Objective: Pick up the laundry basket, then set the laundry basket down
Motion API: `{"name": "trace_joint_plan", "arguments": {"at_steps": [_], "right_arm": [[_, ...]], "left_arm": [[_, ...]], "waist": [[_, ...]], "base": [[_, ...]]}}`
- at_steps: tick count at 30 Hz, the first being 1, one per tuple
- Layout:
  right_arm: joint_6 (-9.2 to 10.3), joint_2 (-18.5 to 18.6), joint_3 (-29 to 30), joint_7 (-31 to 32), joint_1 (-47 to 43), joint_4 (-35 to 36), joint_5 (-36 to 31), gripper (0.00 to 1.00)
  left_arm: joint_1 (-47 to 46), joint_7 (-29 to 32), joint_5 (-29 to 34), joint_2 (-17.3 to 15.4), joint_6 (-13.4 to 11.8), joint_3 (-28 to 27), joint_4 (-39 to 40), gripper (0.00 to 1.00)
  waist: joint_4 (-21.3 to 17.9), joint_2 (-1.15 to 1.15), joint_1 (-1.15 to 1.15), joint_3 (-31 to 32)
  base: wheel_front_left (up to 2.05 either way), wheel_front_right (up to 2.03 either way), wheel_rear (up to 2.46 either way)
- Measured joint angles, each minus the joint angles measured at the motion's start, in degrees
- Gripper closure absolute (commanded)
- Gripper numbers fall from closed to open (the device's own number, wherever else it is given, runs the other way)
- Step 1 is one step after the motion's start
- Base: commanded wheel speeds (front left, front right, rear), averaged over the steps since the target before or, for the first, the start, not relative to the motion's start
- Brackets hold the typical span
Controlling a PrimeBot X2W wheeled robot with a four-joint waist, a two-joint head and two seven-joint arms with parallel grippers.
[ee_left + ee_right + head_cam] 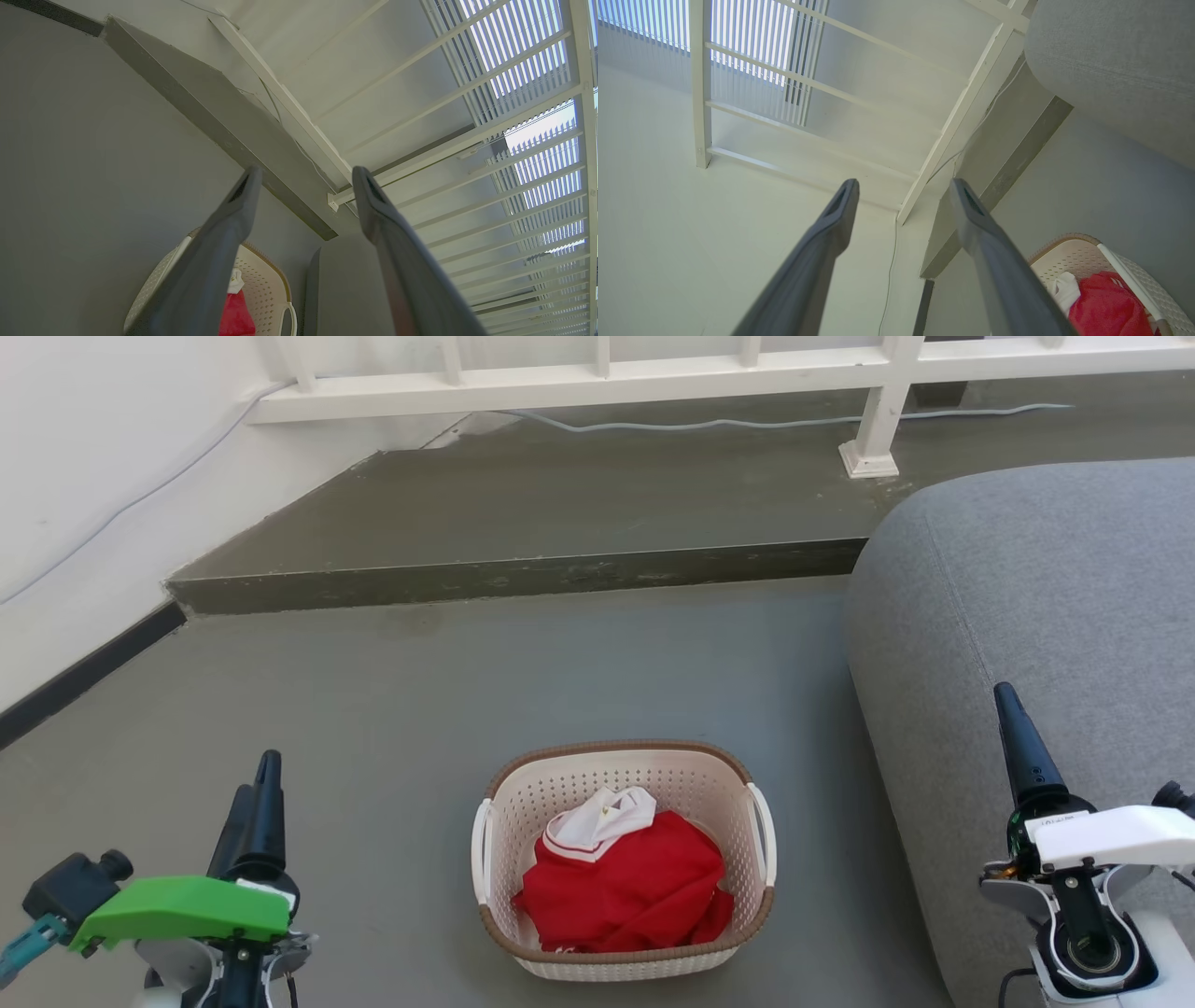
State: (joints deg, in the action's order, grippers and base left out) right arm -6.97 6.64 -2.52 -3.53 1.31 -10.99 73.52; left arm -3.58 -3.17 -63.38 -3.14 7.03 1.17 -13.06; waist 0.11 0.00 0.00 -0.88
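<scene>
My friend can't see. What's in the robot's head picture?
A cream-white perforated plastic laundry basket with a brown rim sits on the grey floor, holding a red and white shirt. The left claw and right claw hover either side, touching nothing; a grey fabric sofa is on the right.

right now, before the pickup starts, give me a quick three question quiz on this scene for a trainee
1. True or false: the left gripper and right gripper are both open, apart from the laundry basket.
2. What lies in the basket? A) a blue towel B) a red garment with a white collar C) nothing
3. Fill in: the grey sofa stands on the basket's ____ side, by the robot's own sides.
Key: 1 true; 2 B; 3 right.
</scene>
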Motion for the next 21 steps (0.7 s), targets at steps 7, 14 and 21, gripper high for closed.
{"name": "trace_joint_plan", "arguments": {"at_steps": [7, 14, 21], "right_arm": [[-0.01, 1.37, -0.92, -1.09, 0.68, 0.4, -5.84, 0.0], [-0.02, 2.98, -1.55, -2.5, 1.48, 0.88, -15.32, 0.0], [0.12, 3.83, -2.53, -3.87, 1.79, 1.3, -23.71, 0.0]], "left_arm": [[-0.04, -1.14, 7.05, -0.01, -0.37, 0.81, 0.76, 0.0], [-0.21, -2.52, 14.91, 0.0, -1.49, 1.63, 1.41, 0.0], [-0.29, -4.04, 21.93, 0.04, -2.1, 2.93, 2.25, 0.0]], "waist": [[-0.08, 0.0, 0.0, -0.18], [-0.1, 0.0, 0.0, -0.36], [-0.01, 0.0, 0.0, -0.47]], "base": [[0.0, 0.0, 0.0], [0.0, 0.0, 0.0], [0.0, 0.0, 0.0]]}}
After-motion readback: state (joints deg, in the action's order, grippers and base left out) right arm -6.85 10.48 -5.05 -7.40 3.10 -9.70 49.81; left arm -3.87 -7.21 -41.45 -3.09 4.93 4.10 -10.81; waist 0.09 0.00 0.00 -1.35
